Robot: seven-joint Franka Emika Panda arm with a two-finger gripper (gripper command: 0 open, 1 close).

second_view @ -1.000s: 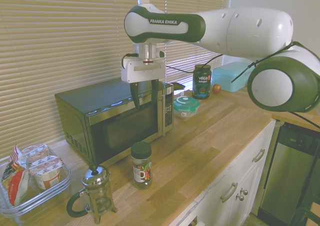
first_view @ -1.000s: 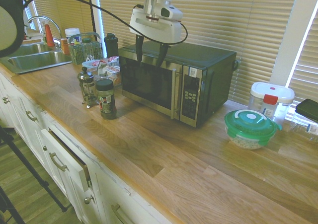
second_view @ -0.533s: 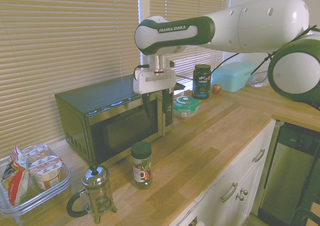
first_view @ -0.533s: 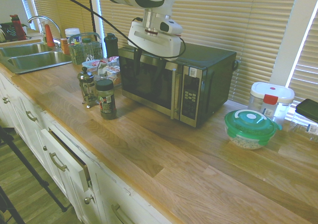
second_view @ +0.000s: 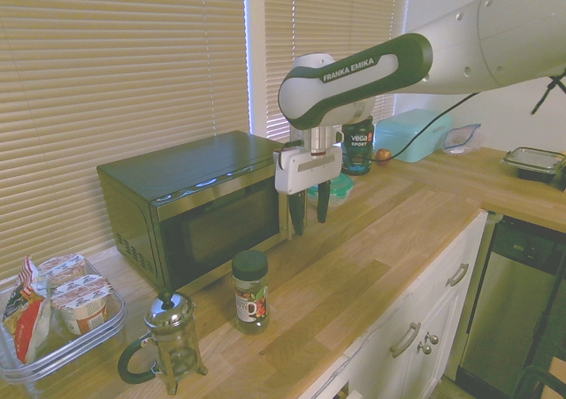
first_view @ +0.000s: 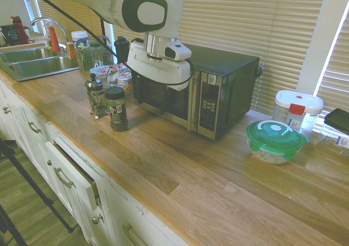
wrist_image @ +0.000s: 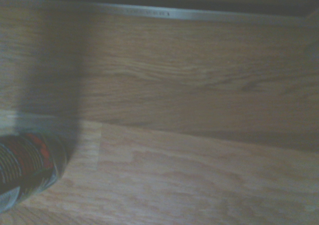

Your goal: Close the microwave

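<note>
The black microwave [first_view: 223, 85] stands on the wooden counter, and its steel-trimmed glass door [second_view: 225, 226] looks flush with the body. The vertical handle [first_view: 191, 103] sits beside the button panel [first_view: 209, 105]. My gripper [second_view: 309, 211] hangs in front of the door near its handle side, a little above the counter. It points down and is open, with nothing between its dark fingers [second_view: 297, 215]. The wrist view shows blurred counter wood and the microwave's lower metal edge [wrist_image: 164, 13].
A dark-lidded jar [first_view: 116, 108] and a French press [first_view: 95, 96] stand left of the microwave. A green-lidded bowl [first_view: 274, 141] and a white container [first_view: 297, 108] sit to its right. The sink [first_view: 32, 66] is far left. A tray of cups [second_view: 62, 315] lies beyond the press.
The arm moved lower in front of the microwave's door, closer to the counter's front edge. The gripper stayed open. The microwave looks the same.
</note>
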